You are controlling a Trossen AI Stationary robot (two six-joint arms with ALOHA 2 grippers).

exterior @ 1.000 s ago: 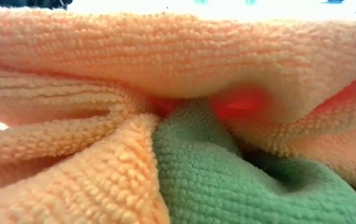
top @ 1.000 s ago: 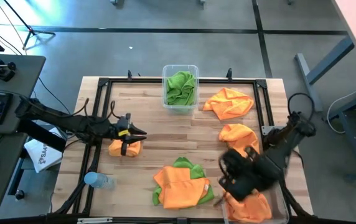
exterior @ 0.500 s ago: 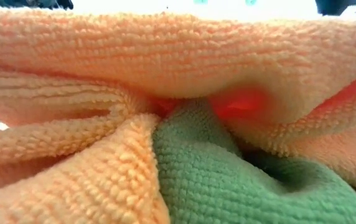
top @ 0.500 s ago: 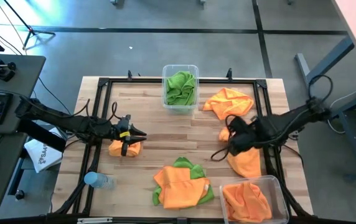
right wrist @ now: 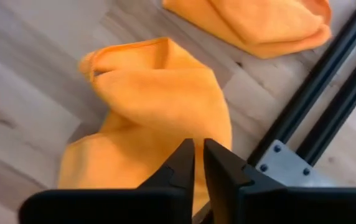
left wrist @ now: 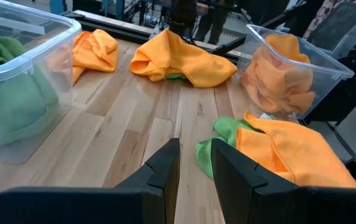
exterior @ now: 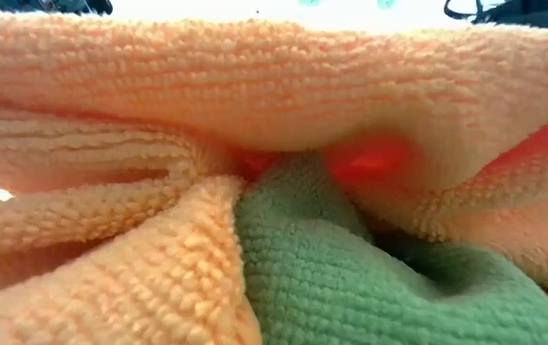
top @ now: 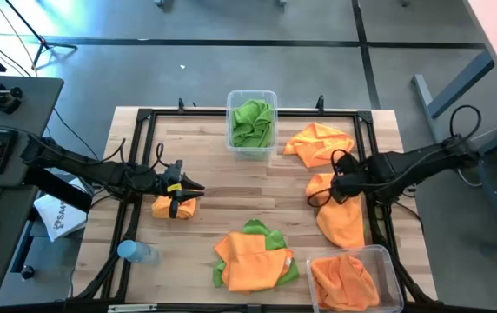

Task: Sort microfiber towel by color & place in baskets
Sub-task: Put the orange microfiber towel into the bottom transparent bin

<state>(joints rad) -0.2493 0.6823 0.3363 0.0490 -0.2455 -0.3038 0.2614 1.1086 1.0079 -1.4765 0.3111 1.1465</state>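
Observation:
Orange towels lie on the right side of the table: one near the far right (top: 318,143) and a long bunch by the right rail (top: 340,213). My right gripper (top: 331,185) (right wrist: 198,144) is shut and points down over that bunch (right wrist: 159,106). The far clear basket (top: 229,130) holds green towels. The near-right clear basket (top: 389,259) (left wrist: 327,62) holds orange ones. A mixed orange and green pile (top: 253,261) (exterior: 255,96) lies near the table's near edge. My left gripper (top: 192,187) (left wrist: 195,144) is slightly open and holds nothing. It waits above a small orange towel (top: 175,209). My right gripper comes from above at the far end of the orange bunch (right wrist: 184,118), fingers shut. The fingertips do not touch the cloth; they are well above it.
A black frame rail (top: 372,165) (right wrist: 315,93) runs beside the right gripper. A blue-capped bottle (top: 135,252) lies at the near left, and a white bag (top: 57,217) sits off the table's left edge. Bare wood shows at the table's middle (top: 248,187).
My right gripper has left the near-right basket and moved toward the far edge. It passed over the long orange bunch and now stands over its far end. The arm has swung out to the right. The left arm has kept still.

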